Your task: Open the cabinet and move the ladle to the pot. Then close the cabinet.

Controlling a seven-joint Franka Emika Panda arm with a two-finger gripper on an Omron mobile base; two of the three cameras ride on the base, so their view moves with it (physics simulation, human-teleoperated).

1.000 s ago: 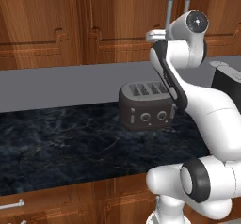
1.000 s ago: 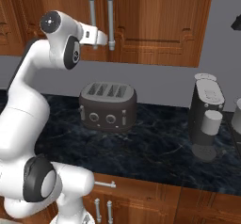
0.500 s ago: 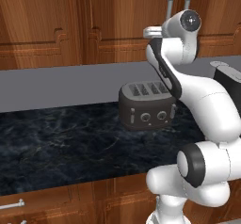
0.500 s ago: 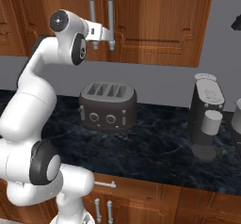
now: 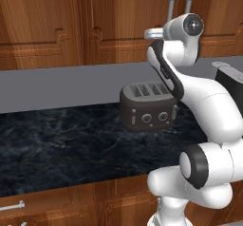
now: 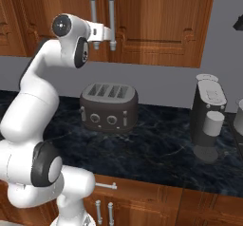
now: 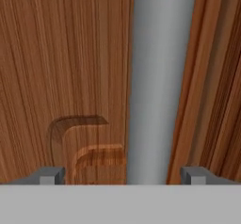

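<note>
The pincer [image 7: 123,173] stands released, its two dark finger tips [image 7: 52,175] spread wide with a silver bar handle [image 7: 157,82] running up between them and touching neither. From the right base view the pincer [image 6: 105,37] is raised against the lower part of the cabinet [image 6: 161,21], at the bottom ends of its two handles [image 6: 112,16]; which of the two it straddles I cannot tell for certain from that view. In the left base view the arm's wrist covers the spot, and only the tops of the two bars [image 5: 171,4] rise above it.

The cabinet is brown wood with a strong vertical grain. It has two raised-panel doors, both shut, and two long silver bars set side by side at the seam where the doors meet. In the hand view, the curved corner of one raised panel [image 7: 80,143] lies beside the bar.

Below, on the dark marbled surface [image 6: 161,149], one dark four-slot toaster [image 6: 109,107] stands almost under the pincer, with two round knobs on its front. One dark coffee machine [image 6: 208,125] stands well to the right with one small white cylinder on its front. Low cabinets [image 6: 142,206] with short silver handles run beneath the surface.
</note>
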